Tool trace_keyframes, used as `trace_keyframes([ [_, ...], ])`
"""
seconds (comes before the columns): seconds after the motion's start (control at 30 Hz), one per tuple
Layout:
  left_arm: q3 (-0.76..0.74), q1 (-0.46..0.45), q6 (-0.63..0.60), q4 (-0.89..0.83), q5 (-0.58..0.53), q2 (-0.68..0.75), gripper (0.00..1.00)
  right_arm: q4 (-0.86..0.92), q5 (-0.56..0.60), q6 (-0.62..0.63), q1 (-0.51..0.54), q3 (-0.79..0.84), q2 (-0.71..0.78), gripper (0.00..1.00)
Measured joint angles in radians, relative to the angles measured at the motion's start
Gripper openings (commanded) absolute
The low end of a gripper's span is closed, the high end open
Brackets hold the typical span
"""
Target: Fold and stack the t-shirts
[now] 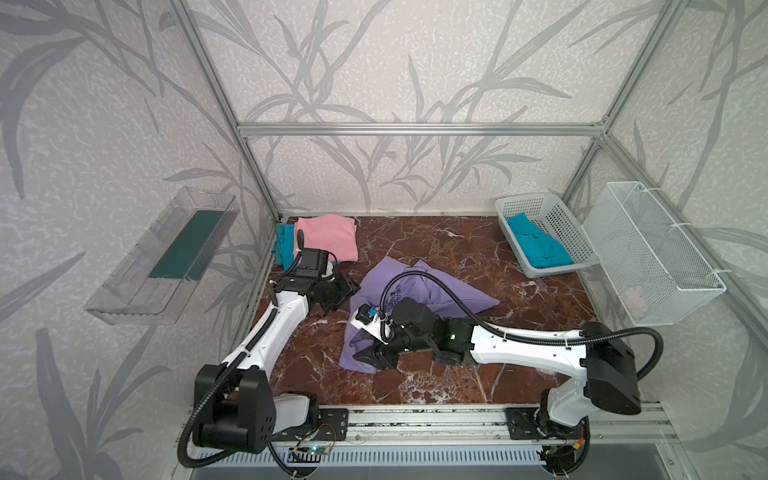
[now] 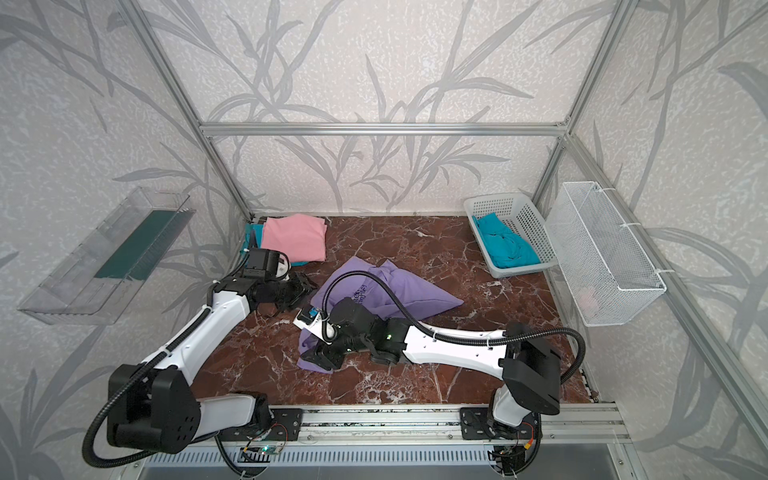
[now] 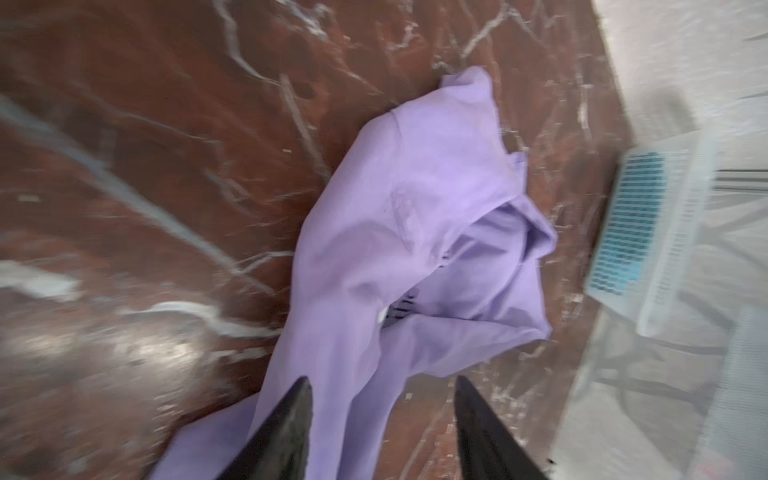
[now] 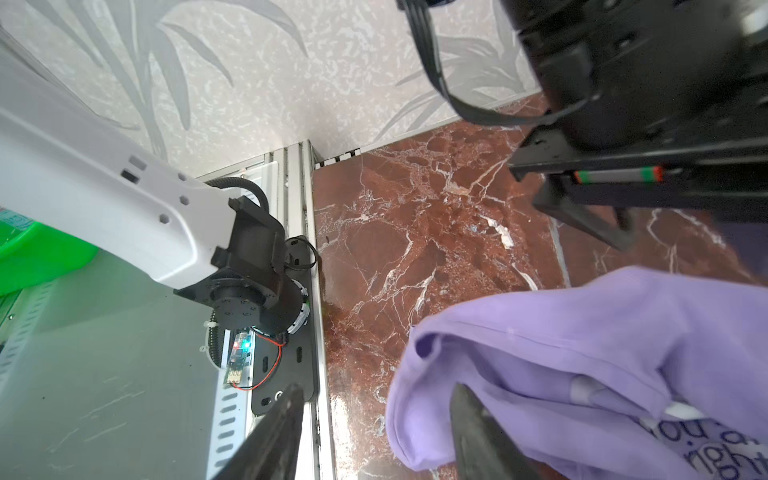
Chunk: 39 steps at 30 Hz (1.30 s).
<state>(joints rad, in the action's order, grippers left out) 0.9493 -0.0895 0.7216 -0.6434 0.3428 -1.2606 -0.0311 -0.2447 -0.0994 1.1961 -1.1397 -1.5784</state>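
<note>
At the left tool (image 3: 382,386) the tips stand wide apart with nothing pinched. The lavender shirt (image 3: 415,208) runs along the surface (image 3: 124,166) between and past them. Right tool (image 4: 378,390) is wide too, both tips in the air above the shirt, with no grip on it as far as I can tell. In a top view the left tool (image 1: 345,291) sits at the shirt's far-left corner and the right tool (image 1: 368,357) is high above its near corner.

Lavender shirt (image 1: 440,291) lies mid-surface, crumpled, cloth bunched, dark lettering partly showing. It is neither spread nor folded.

Back left corner: pink shirt (image 1: 328,237), folded, lies on a folded teal shirt (image 1: 284,245) whose edge sticks out beneath. That looks like the stack, two done.

Back right: white basket (image 1: 557,220) holds a bunched teal shirt (image 1: 540,245), untouched.

Judgement: roughly halfway. Left to do:
- flatten and fold the lavender one and stack it on the pink
- pull the teal one out of the basket, fold it and stack it
</note>
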Motion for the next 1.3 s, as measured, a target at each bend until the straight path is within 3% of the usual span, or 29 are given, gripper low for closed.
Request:
trace_keyframes([
  [0.1,0.062,-0.011,-0.032,-0.073,-0.113,0.012,0.69,0.023,0.05,0.012,-0.056,0.012,0.06,0.61],
  [0.2,0.149,-0.088,-0.06,-0.107,-0.198,-0.021,0.69,0.056,0.123,-0.021,-0.188,0.023,0.126,0.59],
  [0.3,0.264,-0.224,-0.098,-0.113,-0.255,-0.138,0.71,0.153,0.203,-0.108,-0.375,-0.01,0.142,0.55],
  [0.47,0.415,-0.353,-0.153,-0.112,-0.299,-0.402,0.71,0.299,0.221,-0.249,-0.61,-0.045,0.112,0.58],
  [0.6,0.502,-0.407,-0.198,-0.116,-0.359,-0.583,0.71,0.375,0.233,-0.287,-0.679,-0.035,0.095,0.65],
  [0.9,0.664,-0.473,-0.274,-0.114,-0.476,-0.784,0.71,0.512,0.213,-0.267,-0.724,-0.118,-0.017,0.66],
  [1.0,0.688,-0.473,-0.289,-0.112,-0.517,-0.824,0.57,0.537,0.223,-0.262,-0.724,-0.119,-0.025,0.67],
  [1.07,0.706,-0.473,-0.294,-0.119,-0.555,-0.85,0.26,0.545,0.238,-0.251,-0.724,-0.12,-0.029,0.67],
  [1.13,0.731,-0.473,-0.303,-0.135,-0.596,-0.88,0.02,0.554,0.249,-0.245,-0.724,-0.123,-0.035,0.67],
  [1.3,0.778,-0.472,-0.311,-0.199,-0.691,-0.902,0.0,0.558,0.274,-0.232,-0.724,-0.137,-0.08,0.66],
])
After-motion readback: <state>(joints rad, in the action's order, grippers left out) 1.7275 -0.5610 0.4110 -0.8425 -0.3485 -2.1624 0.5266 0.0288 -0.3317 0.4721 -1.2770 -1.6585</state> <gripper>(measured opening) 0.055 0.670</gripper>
